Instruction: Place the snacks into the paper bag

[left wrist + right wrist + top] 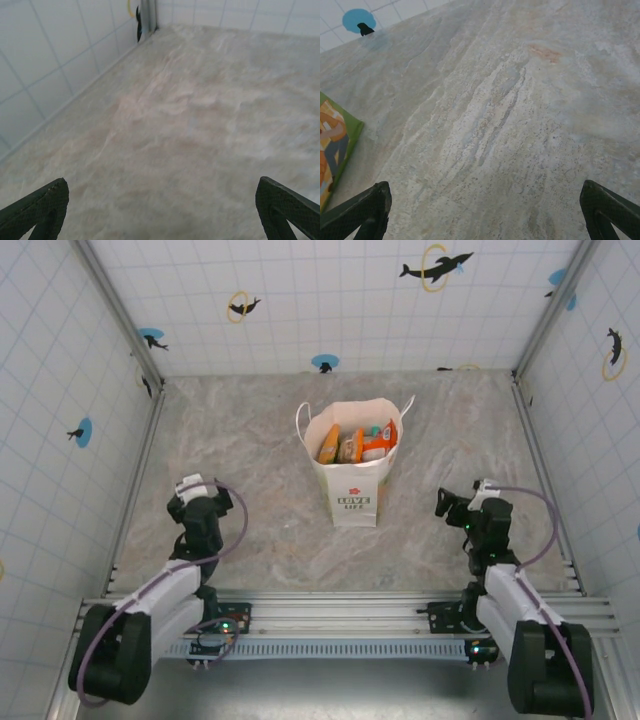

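The cream-white paper bag (352, 495) stands upright in the middle of the table, its mouth open and green lettering on its front. Several snacks (358, 443) stand inside it, with orange, yellow and teal tops showing. My left gripper (198, 502) moves above the table's front left, well apart from the bag. In the left wrist view the left gripper (161, 192) is open over bare table. My right gripper (470, 506) is at the front right, also open (485, 192) with nothing between its fingers. The bag's green and orange printed side (332, 145) shows at the left edge of the right wrist view.
The marbled table (260, 440) is walled by white tiled panels (60, 390) with dolphin stickers on three sides. An aluminium rail (340, 615) with both arm bases runs along the near edge. Bare table lies left and right of the bag.
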Motion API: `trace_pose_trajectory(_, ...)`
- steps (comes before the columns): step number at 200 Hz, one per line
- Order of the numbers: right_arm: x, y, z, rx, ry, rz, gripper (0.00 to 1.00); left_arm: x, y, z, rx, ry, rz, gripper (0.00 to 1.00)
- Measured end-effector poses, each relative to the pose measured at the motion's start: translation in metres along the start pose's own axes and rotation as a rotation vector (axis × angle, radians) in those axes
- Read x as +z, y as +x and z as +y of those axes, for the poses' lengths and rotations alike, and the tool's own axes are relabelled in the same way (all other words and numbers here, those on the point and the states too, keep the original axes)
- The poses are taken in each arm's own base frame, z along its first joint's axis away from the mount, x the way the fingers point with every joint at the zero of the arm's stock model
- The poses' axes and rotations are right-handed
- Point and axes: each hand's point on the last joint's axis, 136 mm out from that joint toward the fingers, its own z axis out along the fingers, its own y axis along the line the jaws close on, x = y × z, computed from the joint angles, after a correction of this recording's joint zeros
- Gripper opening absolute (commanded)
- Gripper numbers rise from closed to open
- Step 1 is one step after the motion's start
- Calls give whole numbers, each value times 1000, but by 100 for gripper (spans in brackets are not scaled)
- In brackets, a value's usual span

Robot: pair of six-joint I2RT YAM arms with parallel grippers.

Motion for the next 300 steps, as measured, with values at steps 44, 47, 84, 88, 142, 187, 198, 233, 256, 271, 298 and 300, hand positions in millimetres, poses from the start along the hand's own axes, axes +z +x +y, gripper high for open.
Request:
trace_pose_trajectory(44,4,-16,1,-77,-7,-90,99,8,-14,-8,3,50,-95,98)
trace_pose_trajectory(47,5,-17,1,-81,-8,-95,99,9,-15,-8,2,50,-101,98)
trace_pose_trajectory(84,12,-26,2,-96,-10,-145,99,22,-15,-13,13,88,-133,98)
trace_pose_trajectory(88,13,-28,2,-96,-10,-153,99,24,-15,-13,10,90,-139,98)
trace_pose_trajectory(142,26,-12,8,-196,-11,-124,99,33,0,6,-32,34,-88,98)
trace_pose_trajectory(187,35,3,-6,-220,51,-91,100,33,6,7,-39,33,-63,98)
trace_pose_trajectory(198,35,2,-10,-214,67,-93,99,33,7,7,-38,36,-60,98)
trace_pose_trajectory(233,35,3,-15,-201,86,-87,100,33,7,6,-38,39,-59,98)
trace_pose_trajectory(256,35,4,-16,-198,90,-82,100,33,7,6,-38,39,-59,98)
trace_pose_trajectory(271,35,5,-17,-196,92,-79,100,33,7,6,-38,39,-59,98)
trace_pose_trajectory(298,35,6,-17,-195,92,-75,100,33,7,6,-38,39,-59,98)
trace_pose_trajectory(300,35,6,-17,-195,93,-75,100,33,7,6,-38,39,-59,98)
